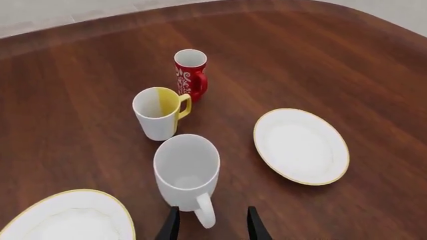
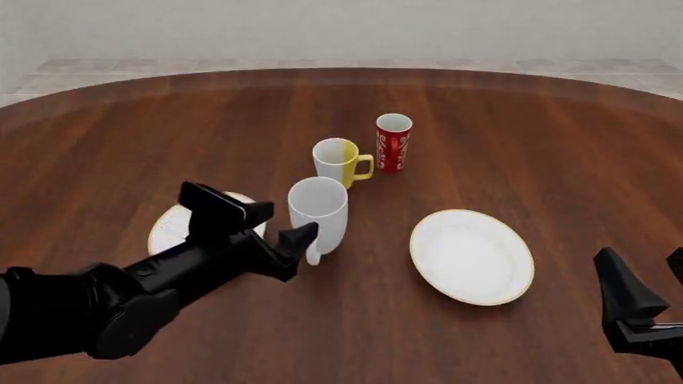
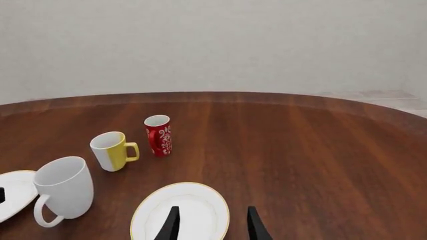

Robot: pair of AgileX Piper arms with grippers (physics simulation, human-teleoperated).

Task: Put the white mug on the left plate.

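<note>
The white mug [image 2: 318, 210] stands upright on the table, its handle turned toward my left arm. In the left wrist view the mug [image 1: 187, 167] is just ahead, and its handle sits between my two open fingers. My left gripper [image 2: 267, 220] [image 1: 211, 227] is open and holds nothing. The left plate [image 2: 168, 230] lies left of the mug, partly hidden behind my left gripper; it also shows in the left wrist view [image 1: 67, 220]. My right gripper [image 2: 648, 276] [image 3: 211, 227] is open and empty at the near right, far from the mug [image 3: 63, 190].
The right plate [image 2: 472, 256] [image 1: 300, 146] [image 3: 180, 212] lies right of the white mug. A white-and-yellow mug [image 2: 337, 162] [image 1: 159, 112] and a red patterned cup [image 2: 393, 142] [image 1: 190, 74] stand just behind the white mug. The table [image 2: 555, 144] is dark wood.
</note>
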